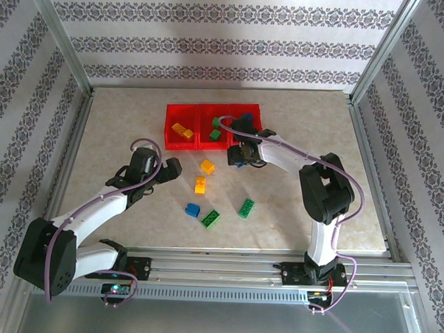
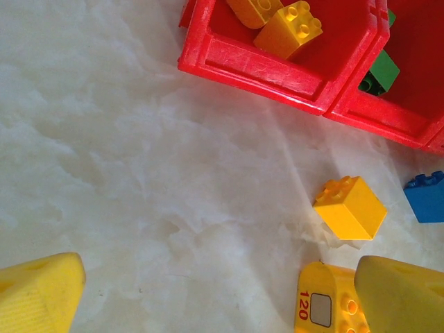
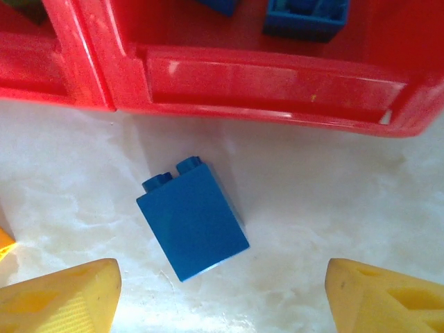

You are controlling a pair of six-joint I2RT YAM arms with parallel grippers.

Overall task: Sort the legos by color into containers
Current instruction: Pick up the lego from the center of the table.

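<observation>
The three joined red containers stand at the back centre. The left one holds yellow legos, the middle two green ones, the right blue ones. My right gripper hovers open just in front of the right container. A blue lego lies on its side on the table, slightly ahead of its fingertips. My left gripper is open and empty over bare table. A yellow cube and a yellow "120" brick lie by its right finger.
Loose on the table in front are a blue lego and two green ones. The patterned side walls and metal posts frame the table. A metal rail runs along the near edge.
</observation>
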